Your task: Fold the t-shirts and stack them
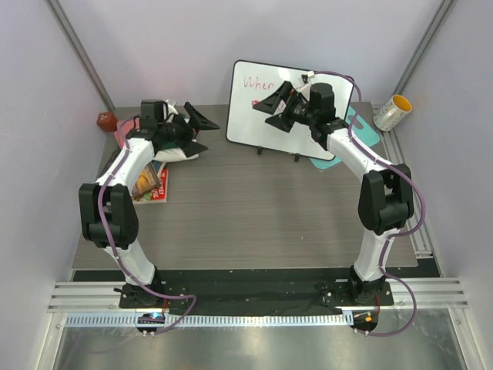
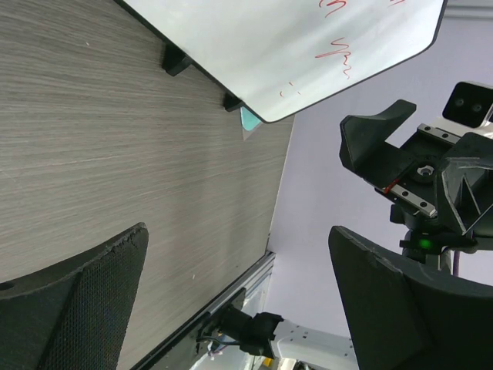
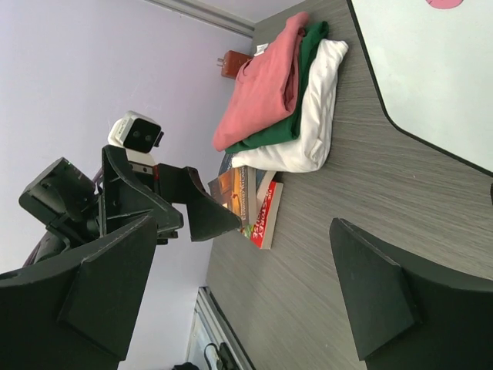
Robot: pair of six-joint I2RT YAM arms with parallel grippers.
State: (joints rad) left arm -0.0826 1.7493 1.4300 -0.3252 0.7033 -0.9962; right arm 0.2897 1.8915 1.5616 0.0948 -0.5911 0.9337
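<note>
**Three folded t-shirts stacked at the far-left corner; both pincers spread and empty**

- T-shirts: one stack of three, all folded, at the far-left corner of the table [image 1: 254, 208]. From top to bottom:
  - salmon-pink shirt [image 3: 262, 85]
  - dark green shirt [image 3: 271, 139]
  - cream-white shirt [image 3: 317, 116], lying on the tabletop
  - In the top view the left arm's wrist covers most of the stack. Only a white edge, a strip of pink and a bit of dark green show.
- Left gripper [image 1: 209, 136]: fingers spread wide with nothing between them. It is raised off the table, just right of the stack, and points toward the whiteboard. Its own camera shows bare tabletop in the gap between the fingers.
- Right gripper [image 1: 260, 116]: fingers spread wide and empty. It is held in the air in front of the whiteboard and faces the left gripper.
- Books [image 3: 258, 204]: glossy covers, lying flat on the table just beside the stack on its near side.
- Whiteboard [image 1: 250, 127]: propped upright at the far middle of the table, with red handwriting on it.
- Teal item [image 1: 366, 131]: partly hidden behind the whiteboard's right end. I cannot tell what it is.
- Can [image 1: 393, 112]: at the far-right corner, off the wooden top.
- Brown object [image 1: 106, 120]: small, behind the stack at the far-left edge.
</note>
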